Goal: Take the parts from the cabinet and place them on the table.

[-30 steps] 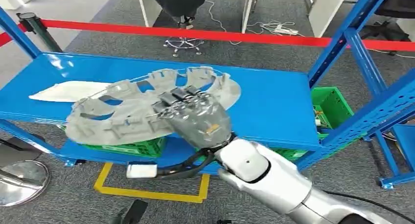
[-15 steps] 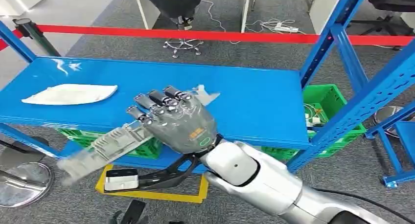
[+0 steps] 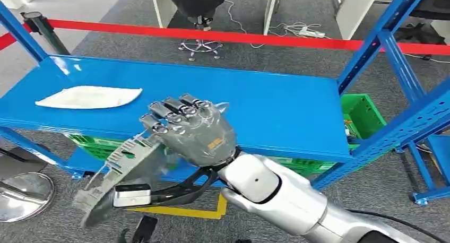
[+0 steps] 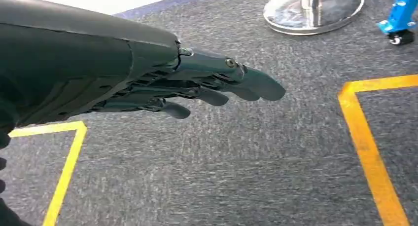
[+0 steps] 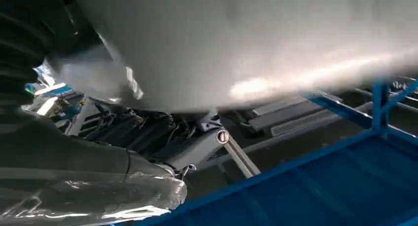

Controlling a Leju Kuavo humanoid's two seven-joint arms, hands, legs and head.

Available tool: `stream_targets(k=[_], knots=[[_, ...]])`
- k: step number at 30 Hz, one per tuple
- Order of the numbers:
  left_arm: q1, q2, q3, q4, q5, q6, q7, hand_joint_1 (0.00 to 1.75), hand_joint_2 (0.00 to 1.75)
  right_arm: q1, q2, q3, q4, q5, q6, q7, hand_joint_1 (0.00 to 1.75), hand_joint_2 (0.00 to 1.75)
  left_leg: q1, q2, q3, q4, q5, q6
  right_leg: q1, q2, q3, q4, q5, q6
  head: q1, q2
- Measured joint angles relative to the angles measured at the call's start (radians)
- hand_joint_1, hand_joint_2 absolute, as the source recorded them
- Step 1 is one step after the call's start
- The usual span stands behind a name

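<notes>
My right hand grips a large grey plastic part by one edge, in front of the blue cabinet shelf. The part hangs off the shelf's front edge and tilts steeply down to the lower left, blurred. In the right wrist view the same grey part looms as a blurred pale surface above my dark fingers. A flat white part lies on the shelf's left side. My left hand hangs over the grey carpet with its fingers stretched out and nothing in it.
Blue cabinet uprights rise at the right. Green crates sit under the shelf. A red barrier tape runs behind the cabinet. Yellow floor lines and a round metal base lie below.
The grey part was held up over the shelf's front edge in my right hand; it has since swung down to the lower left in that hand's grip.
</notes>
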Motion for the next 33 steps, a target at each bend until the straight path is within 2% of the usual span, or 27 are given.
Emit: stream_targets(k=[2, 3, 4, 5, 6, 7, 8, 9, 10, 12, 13, 14, 15, 16, 18, 19, 20, 21, 23, 24, 25, 26, 28, 29, 30, 31, 33], knots=[[0.0, -0.002, 0.0, 0.0, 0.002, 0.002, 0.0, 0.0, 1.75, -0.002, 0.0, -0.002, 0.003, -0.003, -0.001, 0.0, 1.75, 1.75, -0.003, -0.002, 0.0, 0.0, 0.002, 0.001, 0.003, 0.0, 0.082, -0.147, 0.074, -0.014, -0.001, 0.0], [0.0, -0.003, 0.0, 0.0, 0.002, 0.003, 0.0, 0.0, 1.75, -0.005, 0.0, -0.003, 0.003, -0.004, -0.002, 0.0, 1.75, 1.75, -0.003, -0.003, 0.001, 0.0, 0.002, 0.001, 0.007, 0.0, 0.127, -0.228, 0.099, -0.024, 0.0, 0.0], [0.0, -0.006, 0.0, 0.0, 0.002, 0.005, 0.0, 0.0, 1.75, -0.009, 0.002, -0.003, 0.003, -0.005, -0.003, 0.0, 1.75, 1.75, -0.007, -0.003, -0.002, 0.001, 0.004, -0.004, 0.012, -0.003, 0.145, -0.261, 0.082, -0.03, -0.002, 0.0], [0.0, -0.006, 0.0, 0.0, 0.002, 0.006, 0.0, 0.0, 1.75, -0.01, 0.003, -0.003, 0.003, -0.005, -0.005, 0.0, 1.75, 1.75, -0.005, -0.002, -0.006, 0.002, 0.007, -0.01, 0.013, -0.001, 0.152, -0.269, 0.088, -0.026, -0.001, 0.0], [0.0, -0.008, 0.0, 0.0, 0.002, 0.006, 0.0, 0.0, 1.75, -0.01, 0.003, -0.003, 0.004, -0.005, -0.007, 0.0, 1.75, 1.75, -0.003, -0.001, -0.007, 0.0, 0.01, -0.015, 0.016, 0.001, 0.149, -0.269, 0.089, -0.027, -0.002, 0.0], [0.001, -0.01, 0.0, 0.0, 0.002, 0.006, 0.0, 0.0, 1.75, -0.009, 0.003, -0.003, 0.005, -0.005, -0.007, 0.0, 1.75, 1.75, -0.001, -0.001, -0.006, -0.004, 0.014, -0.021, 0.018, 0.003, 0.149, -0.269, 0.092, -0.031, -0.001, 0.0], [0.0, -0.011, 0.0, 0.0, 0.002, 0.006, 0.0, 0.0, 1.75, -0.009, 0.003, -0.003, 0.005, -0.005, -0.007, 0.0, 1.75, 1.75, -0.003, -0.001, -0.006, -0.005, 0.015, -0.027, 0.013, 0.003, 0.151, -0.281, 0.101, -0.036, -0.001, 0.0], [0.0, -0.01, 0.0, 0.0, 0.002, 0.006, 0.0, 0.0, 1.75, -0.009, 0.004, -0.003, 0.005, -0.005, -0.007, 0.0, 1.75, 1.75, -0.001, -0.001, -0.008, 0.0, 0.004, -0.031, 0.006, -0.001, 0.154, -0.29, 0.109, -0.038, -0.002, 0.0], [0.0, -0.01, 0.0, 0.0, 0.002, 0.007, 0.0, 0.0, 1.75, -0.01, 0.006, -0.003, 0.006, -0.006, -0.007, 0.0, 1.75, 1.75, -0.002, -0.001, -0.021, 0.03, -0.03, -0.035, 0.005, -0.002, 0.153, -0.293, 0.112, -0.043, -0.003, 0.0], [0.001, -0.008, 0.001, 0.0, 0.002, 0.008, 0.0, 0.0, 1.75, -0.008, 0.006, -0.003, 0.008, -0.008, -0.007, 0.0, 1.75, 1.75, 0.001, -0.001, -0.072, 0.169, -0.111, -0.043, 0.005, -0.005, 0.151, -0.292, 0.114, -0.045, -0.003, 0.0], [0.002, -0.008, 0.001, 0.0, 0.002, 0.008, 0.0, 0.0, 1.75, -0.006, 0.006, -0.003, 0.011, -0.01, -0.007, 0.0, 1.75, 1.75, 0.001, -0.001, -0.098, 0.239, -0.139, -0.047, 0.005, -0.006, 0.149, -0.292, 0.115, -0.046, -0.003, 0.0], [0.003, -0.008, 0.002, 0.0, 0.002, 0.007, 0.0, 0.0, 1.75, -0.005, 0.006, -0.003, 0.014, -0.011, -0.006, 0.0, 1.75, 1.75, 0.002, -0.001, -0.107, 0.269, -0.143, -0.05, 0.005, -0.006, 0.147, -0.292, 0.116, -0.046, -0.003, 0.0], [0.004, -0.007, 0.002, 0.0, 0.003, 0.008, 0.0, 0.0, 1.75, -0.005, 0.006, -0.003, 0.018, -0.013, -0.006, 0.0, 1.75, 1.75, 0.004, -0.001, -0.096, 0.258, -0.126, -0.052, 0.004, -0.006, 0.146, -0.291, 0.117, -0.044, -0.003, 0.0], [0.004, -0.006, 0.002, 0.0, 0.003, 0.008, 0.0, 0.0, 1.75, -0.005, 0.006, -0.003, 0.019, -0.015, -0.006, 0.0, 1.75, 1.75, 0.007, -0.001, -0.064, 0.203, -0.087, -0.054, 0.003, -0.005, 0.145, -0.29, 0.118, -0.043, -0.003, 0.0], [0.003, -0.005, 0.002, 0.0, 0.003, 0.008, 0.0, 0.0, 1.75, -0.006, 0.006, -0.003, 0.019, -0.018, -0.006, 0.0, 1.75, 1.75, 0.011, -0.001, 0.019, 0.052, -0.013, -0.057, 0.0, -0.004, 0.145, -0.283, 0.115, -0.038, -0.003, 0.0], [0.001, -0.006, 0.002, 0.0, 0.003, 0.008, 0.0, 0.0, 1.75, -0.007, 0.006, -0.003, 0.019, -0.018, -0.006, 0.0, 1.75, 1.75, 0.008, -0.002, 0.038, 0.018, -0.022, -0.058, 0.006, -0.002, 0.14, -0.277, 0.114, -0.03, -0.004, 0.0], [0.0, -0.007, 0.002, 0.0, 0.003, 0.008, 0.0, 0.0, 1.75, -0.009, 0.006, -0.003, 0.019, -0.018, -0.006, 0.0, 1.75, 1.75, 0.008, -0.002, 0.043, -0.011, -0.03, -0.046, 0.008, 0.0, 0.13, -0.268, 0.115, -0.026, -0.003, 0.0], [-0.001, -0.006, 0.002, 0.0, 0.003, 0.008, 0.0, 0.0, 1.75, -0.009, 0.006, -0.003, 0.02, -0.018, -0.007, -0.001, 1.75, 1.75, 0.005, -0.002, 0.034, -0.003, -0.027, -0.036, 0.008, -0.002, 0.124, -0.269, 0.12, -0.018, -0.003, 0.0], [0.004, -0.007, 0.002, 0.0, 0.005, 0.009, 0.0, 0.0, 1.75, -0.008, 0.006, -0.003, 0.021, -0.019, -0.007, -0.001, 1.75, 1.75, 0.003, -0.003, 0.031, -0.004, -0.021, -0.024, 0.006, -0.004, 0.123, -0.273, 0.125, -0.009, -0.004, 0.0], [0.004, -0.008, 0.002, 0.0, 0.005, 0.009, 0.0, 0.0, 1.75, -0.008, 0.006, -0.003, 0.021, -0.021, -0.007, -0.001, 1.75, 1.75, 0.009, -0.001, 0.031, -0.011, -0.015, -0.014, 0.004, -0.004, 0.112, -0.267, 0.115, -0.003, -0.005, 0.0], [0.003, -0.008, 0.002, 0.0, 0.008, 0.01, 0.0, 0.0, 1.75, -0.009, 0.006, -0.003, 0.021, -0.023, -0.006, -0.002, 1.75, 1.75, 0.008, 0.0, 0.029, -0.011, -0.012, -0.009, 0.003, -0.005, 0.099, -0.238, 0.086, 0.002, 0.0, 0.0], [0.001, -0.008, 0.002, 0.0, 0.008, 0.01, 0.0, 0.0, 1.75, -0.009, 0.006, -0.003, 0.021, -0.025, -0.006, -0.002, 1.75, 1.75, 0.008, 0.0, 0.026, -0.011, -0.01, -0.004, 0.001, -0.004, 0.076, -0.178, 0.047, 0.007, 0.003, 0.0], [0.002, -0.008, 0.003, 0.0, 0.01, 0.01, 0.0, 0.0, 1.75, -0.008, 0.006, -0.003, 0.022, -0.029, -0.006, -0.002, 1.75, 1.75, 0.006, 0.002, 0.017, -0.011, -0.005, 0.002, -0.002, -0.004, 0.01, -0.021, -0.025, 0.013, 0.002, 0.0], [0.003, -0.008, 0.003, 0.0, 0.01, 0.01, 0.0, 0.0, 1.75, -0.007, 0.006, -0.003, 0.024, -0.031, -0.005, -0.002, 1.75, 1.75, 0.005, 0.003, 0.013, -0.011, -0.002, 0.003, -0.003, -0.004, -0.009, 0.029, -0.038, 0.014, 0.003, 0.0], [0.003, -0.008, 0.004, 0.0, 0.01, 0.01, 0.0, 0.0, 1.75, -0.007, 0.006, -0.003, 0.026, -0.033, -0.005, -0.002, 1.75, 1.75, 0.005, 0.003, 0.01, -0.011, 0.001, 0.003, -0.003, -0.004, -0.001, 0.022, -0.026, 0.013, 0.002, 0.0], [0.003, -0.008, 0.004, 0.0, 0.01, 0.01, 0.0, 0.0, 1.75, -0.007, 0.006, -0.003, 0.028, -0.035, -0.005, -0.002, 1.75, 1.75, 0.004, 0.002, 0.009, -0.011, 0.002, 0.002, -0.003, -0.004, 0.027, -0.023, 0.002, 0.01, 0.003, 0.0], [0.003, -0.008, 0.005, 0.0, 0.01, 0.01, 0.0, 0.0, 1.75, -0.01, 0.006, -0.003, 0.028, -0.035, -0.005, -0.002, 1.75, 1.75, 0.004, 0.0, 0.009, -0.011, 0.006, -0.003, -0.002, -0.004, 0.13, -0.195, 0.076, -0.002, 0.003, 0.0]])
